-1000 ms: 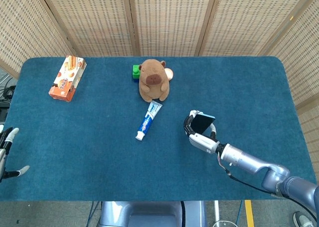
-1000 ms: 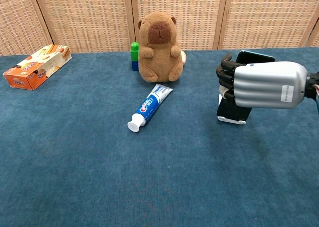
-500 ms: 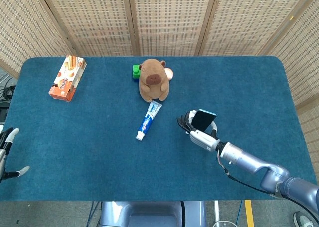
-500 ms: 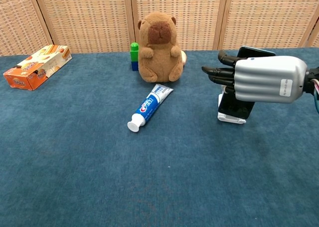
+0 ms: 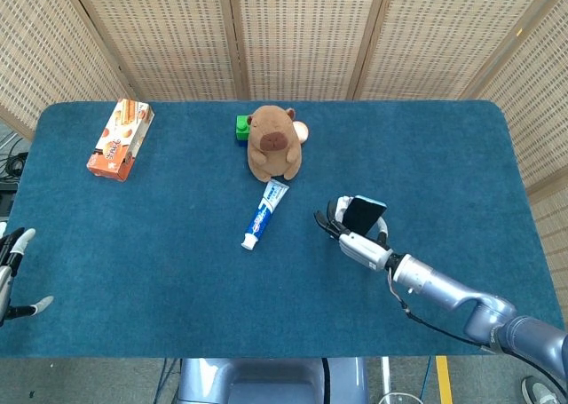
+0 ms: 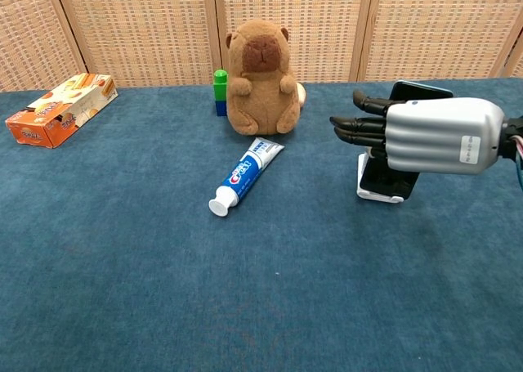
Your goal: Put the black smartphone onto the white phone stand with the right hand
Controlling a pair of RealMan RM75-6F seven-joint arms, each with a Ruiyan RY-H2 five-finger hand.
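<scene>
Presently, as the two views show:

Black smartphone (image 6: 391,174): propped upright in the white phone stand (image 6: 381,194), leaning back; its top edge shows above the knuckles in the chest view, and its lit top end is visible from the head view.

Right hand (image 6: 417,135): released, fingers (image 6: 359,125) stretched out flat and pointing toward the middle of the table; nothing held. It hangs directly in front of the phone, very close, and the chest view cannot show whether the palm side touches it.

Left hand (image 5: 11,275): at the table's near left edge, fingers spread, holding nothing.

Task status: by judgement, placement looks done; only clearing the hand away remains.

Risk, tipping: a retreat that drags across the phone could topple it off the stand, since the hand sits so close.

Risk, stand shift: the stand looks light; a nudge could slide it on the blue cloth (image 5: 177,289) and unseat the phone.

Risk, neighbours: the toothpaste tube (image 6: 242,176) and capybara plush (image 6: 261,78) lie well apart on the finger side, so they are unlikely to be struck unless the hand sweeps far.

Other items: snack box (image 6: 60,109), far left.
</scene>
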